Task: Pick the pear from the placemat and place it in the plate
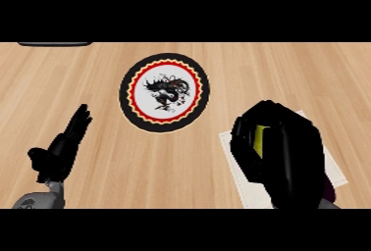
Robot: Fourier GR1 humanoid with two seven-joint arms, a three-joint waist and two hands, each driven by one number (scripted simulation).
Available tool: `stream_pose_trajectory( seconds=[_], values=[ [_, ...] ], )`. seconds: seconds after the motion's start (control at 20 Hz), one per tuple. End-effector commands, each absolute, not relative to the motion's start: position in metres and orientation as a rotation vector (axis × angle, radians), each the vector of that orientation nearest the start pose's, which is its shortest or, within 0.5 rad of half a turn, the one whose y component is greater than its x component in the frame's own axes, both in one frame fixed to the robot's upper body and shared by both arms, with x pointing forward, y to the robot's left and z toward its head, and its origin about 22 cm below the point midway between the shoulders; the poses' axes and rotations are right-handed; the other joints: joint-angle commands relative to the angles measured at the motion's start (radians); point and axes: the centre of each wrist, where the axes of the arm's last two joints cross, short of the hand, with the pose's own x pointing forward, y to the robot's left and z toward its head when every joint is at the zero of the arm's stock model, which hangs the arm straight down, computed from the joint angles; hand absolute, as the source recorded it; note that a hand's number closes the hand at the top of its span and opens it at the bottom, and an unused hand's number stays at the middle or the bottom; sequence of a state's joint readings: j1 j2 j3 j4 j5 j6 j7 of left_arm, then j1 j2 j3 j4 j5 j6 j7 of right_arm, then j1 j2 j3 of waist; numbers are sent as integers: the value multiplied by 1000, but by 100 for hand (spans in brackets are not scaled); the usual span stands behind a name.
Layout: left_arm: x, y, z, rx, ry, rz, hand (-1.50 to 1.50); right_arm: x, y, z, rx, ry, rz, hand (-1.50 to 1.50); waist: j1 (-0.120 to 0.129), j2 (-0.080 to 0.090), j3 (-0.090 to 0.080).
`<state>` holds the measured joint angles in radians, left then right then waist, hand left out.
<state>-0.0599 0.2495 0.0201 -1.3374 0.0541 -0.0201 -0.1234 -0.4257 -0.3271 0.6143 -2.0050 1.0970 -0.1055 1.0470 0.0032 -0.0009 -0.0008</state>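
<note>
My right hand point(279, 157) is curled around the pear point(260, 138), of which only a yellow-green strip shows between my fingers and thumb; the rest is hidden inside the grip. The hand sits over the white placemat point(239, 184), and I cannot tell whether the pear is lifted off it or is touching it. So, as I judge it, the grasp is made, but the carry and the placing are all left to do. The plate point(164, 92), round with a black rim, red and yellow ring and a dark dragon figure on its white centre, lies on the wooden desk point(181, 166) up and to the left of my right hand, near but apart, and holds nothing. My left hand point(64, 147) rests spread at the lower left, fingers up.
</note>
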Motion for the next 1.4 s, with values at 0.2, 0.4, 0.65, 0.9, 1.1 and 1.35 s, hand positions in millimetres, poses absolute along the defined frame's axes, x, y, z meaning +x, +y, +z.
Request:
stream_pose_trajectory(
  seconds=[0.2,0.4,0.65,0.9,1.1,1.35],
  values=[
    [251,305,-5,149,-1533,-153,0,282,-69,163,-1089,-1564,651,150,11,2,1],
    [246,298,-21,136,-1522,-152,0,298,-36,151,-1006,-1562,683,150,11,3,1],
    [264,304,-33,142,-1526,-165,0,339,-9,147,-1005,-1571,674,150,27,11,0],
    [266,301,-18,104,-1523,-183,0,375,-12,124,-997,-1543,644,150,37,12,0],
    [268,270,-24,116,-1549,-189,0,379,-4,119,-964,-1546,514,150,59,17,0],
    [281,273,-15,100,-1555,-197,0,393,-12,104,-987,-1455,385,-150,67,21,0]
  ],
)
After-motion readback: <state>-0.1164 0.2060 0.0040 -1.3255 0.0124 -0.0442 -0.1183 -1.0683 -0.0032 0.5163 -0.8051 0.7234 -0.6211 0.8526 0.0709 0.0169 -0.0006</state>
